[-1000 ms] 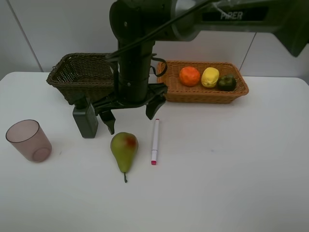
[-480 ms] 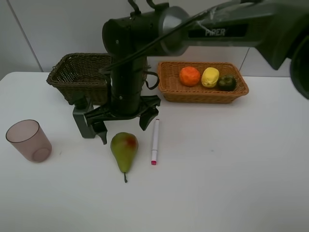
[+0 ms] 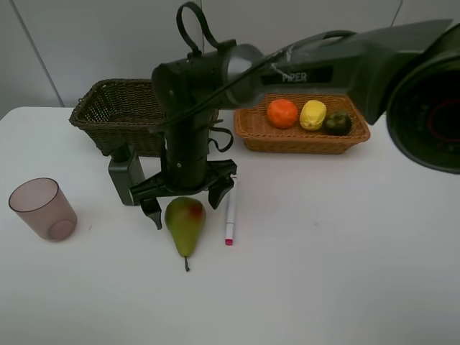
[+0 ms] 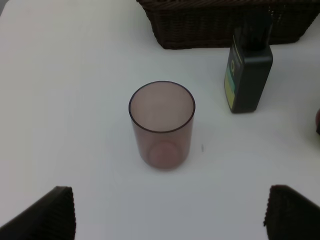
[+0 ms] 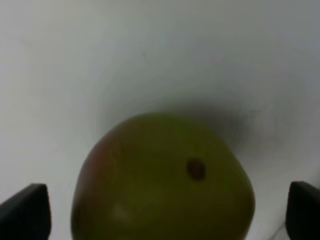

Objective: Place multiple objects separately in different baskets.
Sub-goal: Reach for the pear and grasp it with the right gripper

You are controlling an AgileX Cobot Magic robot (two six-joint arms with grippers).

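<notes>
Over the last second the right gripper (image 3: 185,209) has come down and forward from a position above and behind the green-red pear (image 3: 185,230). Its fingertips now flank the pear's broad upper end, one on each side, and the finger on the marker side has arrived just beside the upper end of the white-pink marker (image 3: 231,212). The forearm (image 3: 338,61) has dropped lower in the high view, now crossing the rear rim of the light orange-tan basket (image 3: 302,144), and a cable loop (image 3: 192,25) at the wrist has come into sight.

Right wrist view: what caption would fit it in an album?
Open right gripper poised around the pear on the white table.
</notes>
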